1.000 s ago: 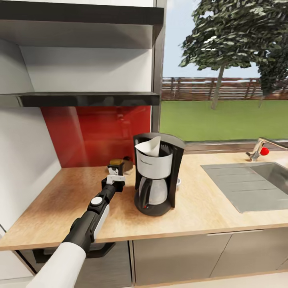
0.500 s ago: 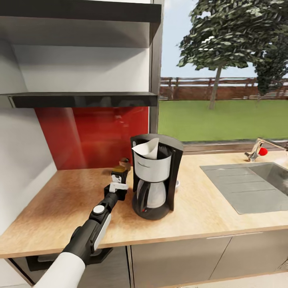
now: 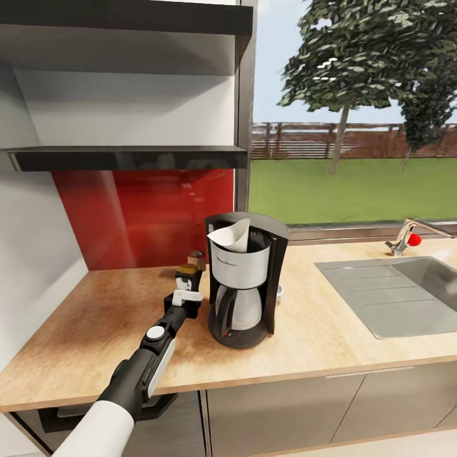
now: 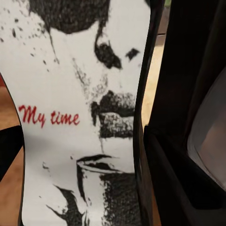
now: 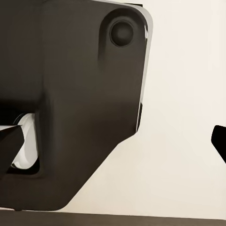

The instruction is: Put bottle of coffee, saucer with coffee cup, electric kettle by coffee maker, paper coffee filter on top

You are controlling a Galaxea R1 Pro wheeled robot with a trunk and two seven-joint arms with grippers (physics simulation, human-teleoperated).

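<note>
My left claw (image 3: pixel 188 284) clasped the bottle of coffee (image 3: pixel 187 274) at centre frame, just beside the coffee maker (image 3: pixel 244 279). I judged: lower upright onto the kitchen countertop (image 3: pixel 101 324), then release gently.

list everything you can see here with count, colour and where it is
kitchen countertop: 1, tan wood-look, over grey cabinets
coffee maker: 1, black and white, mid-counter
paper coffee filter: 1, white, on top of the coffee maker
bottle of coffee: 1, dark, white-and-red label, on the counter left of the coffee maker
kitchen shelf: 2, dark, on the wall above
sink: 1, grey, right
tap: 1, metal, red knob, behind the sink
left gripper: at the bottle, grip unclear
</note>
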